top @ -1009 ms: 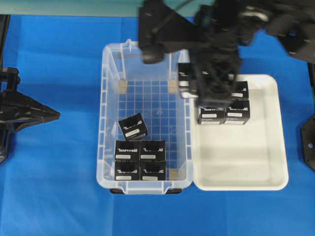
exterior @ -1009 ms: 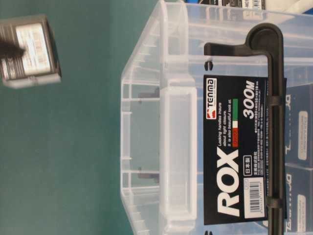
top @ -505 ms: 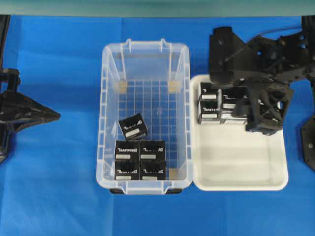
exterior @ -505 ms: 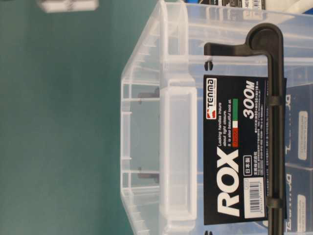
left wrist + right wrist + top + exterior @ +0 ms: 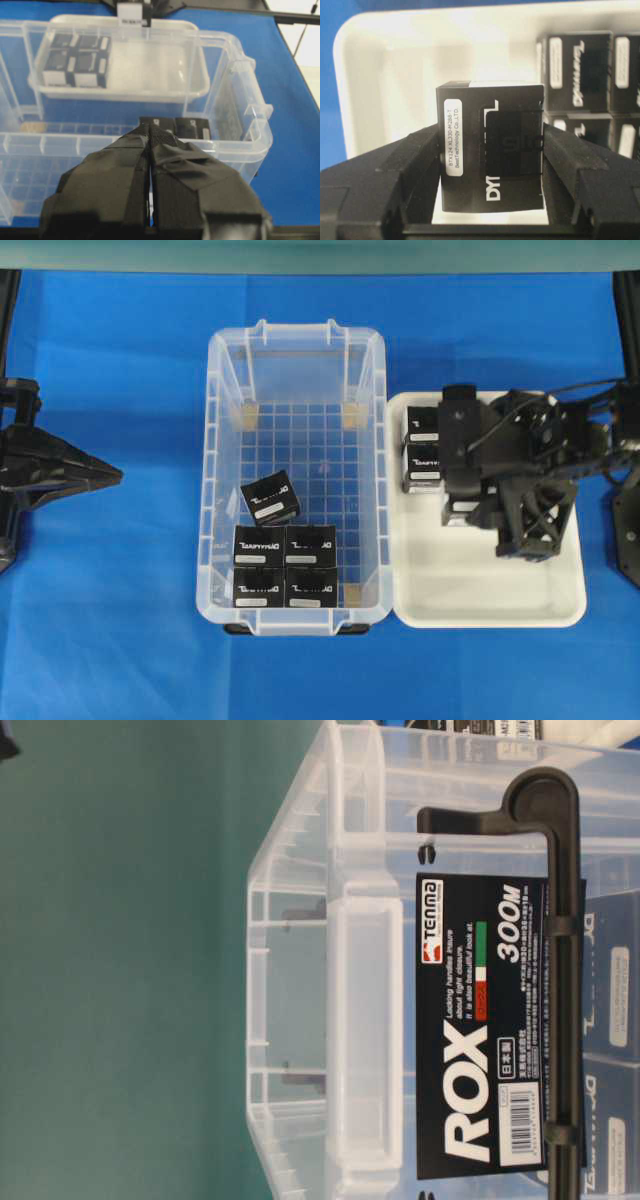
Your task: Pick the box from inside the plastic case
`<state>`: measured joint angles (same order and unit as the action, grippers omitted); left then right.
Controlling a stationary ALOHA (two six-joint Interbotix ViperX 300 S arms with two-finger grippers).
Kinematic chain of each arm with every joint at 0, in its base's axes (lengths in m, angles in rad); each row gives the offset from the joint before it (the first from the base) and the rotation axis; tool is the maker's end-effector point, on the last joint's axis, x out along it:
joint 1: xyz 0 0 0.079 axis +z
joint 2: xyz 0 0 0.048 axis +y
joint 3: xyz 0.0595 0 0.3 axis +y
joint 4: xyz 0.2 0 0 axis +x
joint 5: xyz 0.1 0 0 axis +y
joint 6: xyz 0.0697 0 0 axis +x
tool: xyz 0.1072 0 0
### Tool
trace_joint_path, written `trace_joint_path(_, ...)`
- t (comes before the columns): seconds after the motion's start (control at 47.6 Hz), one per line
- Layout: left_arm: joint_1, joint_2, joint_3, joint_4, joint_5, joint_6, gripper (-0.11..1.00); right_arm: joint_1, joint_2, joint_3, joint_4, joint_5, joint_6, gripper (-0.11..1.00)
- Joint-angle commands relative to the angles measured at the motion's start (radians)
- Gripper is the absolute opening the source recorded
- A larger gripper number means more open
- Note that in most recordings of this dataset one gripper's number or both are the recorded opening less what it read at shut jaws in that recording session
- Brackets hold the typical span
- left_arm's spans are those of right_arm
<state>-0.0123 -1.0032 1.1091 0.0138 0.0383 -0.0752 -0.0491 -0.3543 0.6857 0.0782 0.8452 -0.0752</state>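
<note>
Right gripper (image 5: 490,200): clamped on one box (image 5: 490,150), directly between its pads, over white tray (image 5: 385,75). Beyond, to its right: stacked boxes. Farther off: plastic case (image 5: 215,490) with five more. Left gripper (image 5: 150,135): closed, empty.

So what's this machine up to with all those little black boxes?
The right tool is clamped on one black box and holds it over the white tray, where four boxes already sit. Five more boxes wait in the clear plastic case. The left tool is shut and holds nothing.
</note>
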Motion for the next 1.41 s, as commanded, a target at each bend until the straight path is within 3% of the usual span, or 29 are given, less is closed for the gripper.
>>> trace_joint_path(0.0,0.002,0.005,-0.028,0.003,-0.005,-0.002,-0.02,0.011,0.020,0.021,0.003,-0.063,0.000,0.59)
trace_joint_path(0.336,0.002,0.005,-0.028,0.003,-0.006,-0.002,-0.02,0.026,0.144,0.063,0.002,-0.221,-0.008,0.59)
trace_joint_path(0.694,0.002,0.005,-0.028,0.003,-0.005,-0.002,-0.02,0.023,0.244,0.083,-0.003,-0.301,-0.044,0.59)
trace_joint_path(1.009,0.002,0.005,-0.028,0.003,-0.006,-0.002,-0.02,0.002,0.252,0.112,-0.003,-0.391,-0.034,0.59)
trace_joint_path(1.387,0.002,0.005,-0.028,0.003,-0.006,-0.003,-0.02,-0.015,0.252,0.112,-0.003,-0.396,0.002,0.59)
